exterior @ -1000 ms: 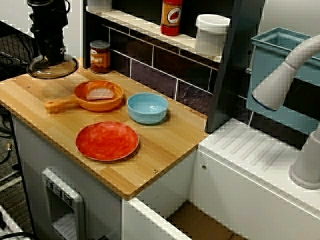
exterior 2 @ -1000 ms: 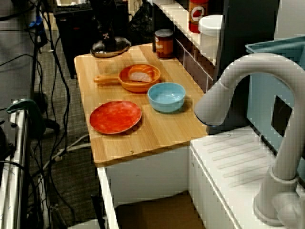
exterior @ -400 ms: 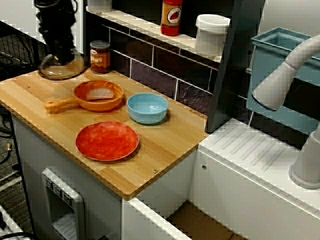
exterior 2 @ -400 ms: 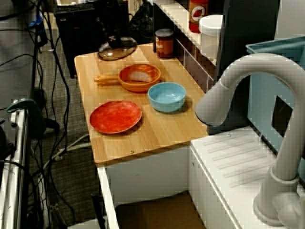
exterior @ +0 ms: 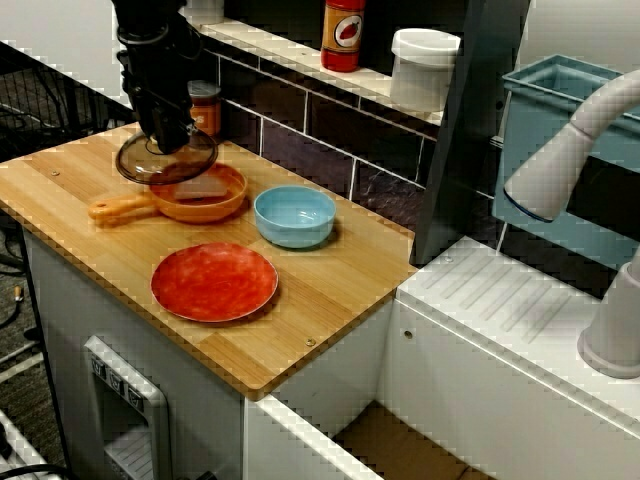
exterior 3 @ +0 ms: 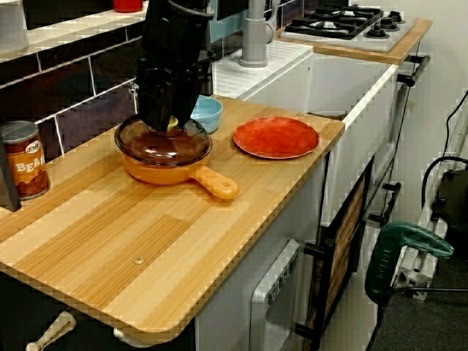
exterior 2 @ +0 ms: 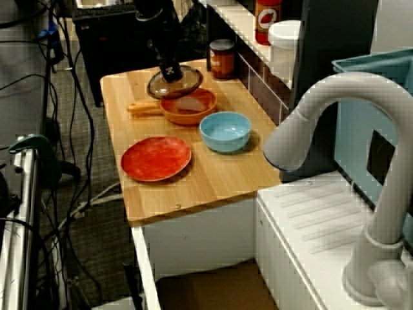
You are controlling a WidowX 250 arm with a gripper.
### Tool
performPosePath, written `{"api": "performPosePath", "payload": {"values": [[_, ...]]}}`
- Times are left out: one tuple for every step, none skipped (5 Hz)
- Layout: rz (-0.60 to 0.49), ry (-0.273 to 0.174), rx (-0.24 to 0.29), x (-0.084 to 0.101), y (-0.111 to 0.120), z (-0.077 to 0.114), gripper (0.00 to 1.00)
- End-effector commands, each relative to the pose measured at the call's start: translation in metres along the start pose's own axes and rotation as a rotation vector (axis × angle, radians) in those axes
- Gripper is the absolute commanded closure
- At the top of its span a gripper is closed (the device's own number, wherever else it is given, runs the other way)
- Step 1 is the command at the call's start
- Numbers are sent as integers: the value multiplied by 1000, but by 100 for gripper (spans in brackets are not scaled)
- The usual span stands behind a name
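Note:
My gripper (exterior: 165, 135) is shut on the knob of a clear glass lid (exterior: 165, 160). It holds the lid low over the orange pan (exterior: 200, 197), slightly toward the pan's back left. In the view from the counter's end the lid (exterior 3: 164, 142) covers most of the pan (exterior 3: 172, 174); I cannot tell whether it touches the rim. A pale piece of food (exterior: 205, 187) shows in the pan under the lid's edge. The pan's handle (exterior: 118, 210) points left. In the view from the sink side the gripper (exterior 2: 171, 70) stands above the lid (exterior 2: 174, 82).
A blue bowl (exterior: 294, 215) stands right of the pan, and a red plate (exterior: 214, 281) lies in front of it. A bean can (exterior 3: 22, 161) is by the tiled wall. Bottle (exterior: 342, 35) and white tub (exterior: 423, 68) are on the shelf. A grey tap (exterior 2: 335, 129) rises at the sink.
My gripper has carried the glass lid from the counter's back left corner to the right and forward, and it now hangs over the orange pan.

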State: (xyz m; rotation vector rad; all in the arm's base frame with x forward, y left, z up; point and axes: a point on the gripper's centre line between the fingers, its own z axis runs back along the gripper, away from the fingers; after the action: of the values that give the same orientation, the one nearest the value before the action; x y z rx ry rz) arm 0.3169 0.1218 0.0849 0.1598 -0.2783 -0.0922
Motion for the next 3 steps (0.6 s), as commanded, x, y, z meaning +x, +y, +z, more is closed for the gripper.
{"api": "performPosePath", "payload": {"values": [[8, -27, -6, 4, -10, 2, 100], [17, -28, -6, 4, -10, -2, 100], [36, -21, -25, 9, -2, -5, 100]]}}
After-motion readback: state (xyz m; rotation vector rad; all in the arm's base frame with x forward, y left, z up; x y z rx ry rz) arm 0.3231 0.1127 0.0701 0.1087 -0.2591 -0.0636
